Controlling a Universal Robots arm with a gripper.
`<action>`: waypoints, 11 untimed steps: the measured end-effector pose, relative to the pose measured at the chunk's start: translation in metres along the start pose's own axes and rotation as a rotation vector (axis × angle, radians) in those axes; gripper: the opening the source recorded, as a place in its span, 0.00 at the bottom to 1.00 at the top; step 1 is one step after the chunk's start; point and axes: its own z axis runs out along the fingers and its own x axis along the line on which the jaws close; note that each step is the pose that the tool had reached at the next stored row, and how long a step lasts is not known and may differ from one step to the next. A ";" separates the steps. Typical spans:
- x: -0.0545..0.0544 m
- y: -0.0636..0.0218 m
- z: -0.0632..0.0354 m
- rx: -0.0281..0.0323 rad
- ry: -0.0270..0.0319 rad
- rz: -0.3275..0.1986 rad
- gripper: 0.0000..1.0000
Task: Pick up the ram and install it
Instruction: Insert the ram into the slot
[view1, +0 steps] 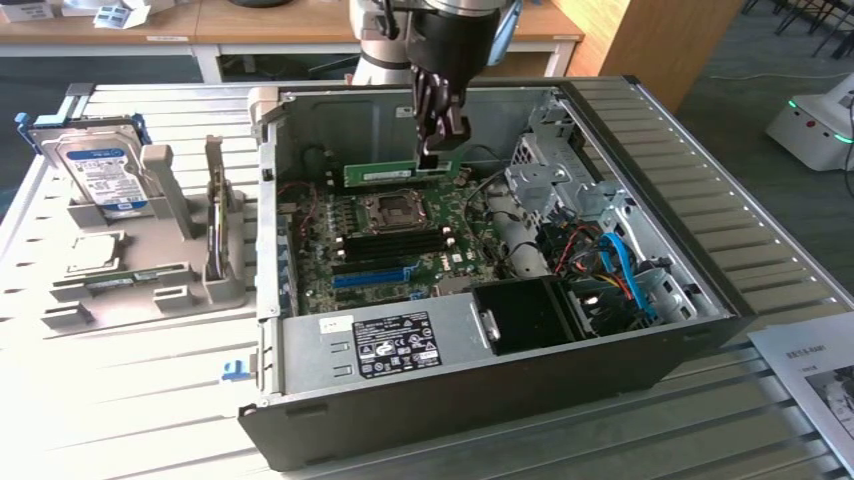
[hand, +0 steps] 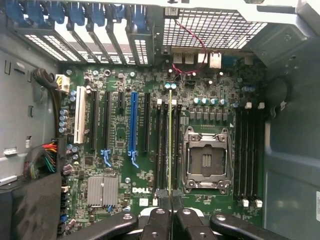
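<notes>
While gripper (hand: 171, 202) clamps ram (hand: 170, 140), edge-on above motherboard (hand: 137, 191)

Single arm (view1: 400, 40) hangs vertical from above; tool (view1: 431, 150) points straight down, pinched tight on ram (view1: 390, 173).

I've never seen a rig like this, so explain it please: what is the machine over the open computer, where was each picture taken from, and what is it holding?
It is a robot arm with two jaws at its tip. The exterior view comes from a camera off the arm, showing an open computer case on a slatted table. The wrist view comes from a camera on the wrist, looking past the jaws at the motherboard. The jaws are shut on the ram, a thin green stick, over the motherboard, apparently not seated yet. At the exterior view's left, a grey holder keeps a hard drive.
</notes>
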 end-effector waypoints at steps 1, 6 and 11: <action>0.000 0.0000 0.0009 0.0004 0.0007 0.000 0.12; 0.000 -0.0002 0.0049 0.0016 0.0038 0.000 0.12; 0.000 -0.0004 0.0081 0.0026 0.0046 0.000 0.12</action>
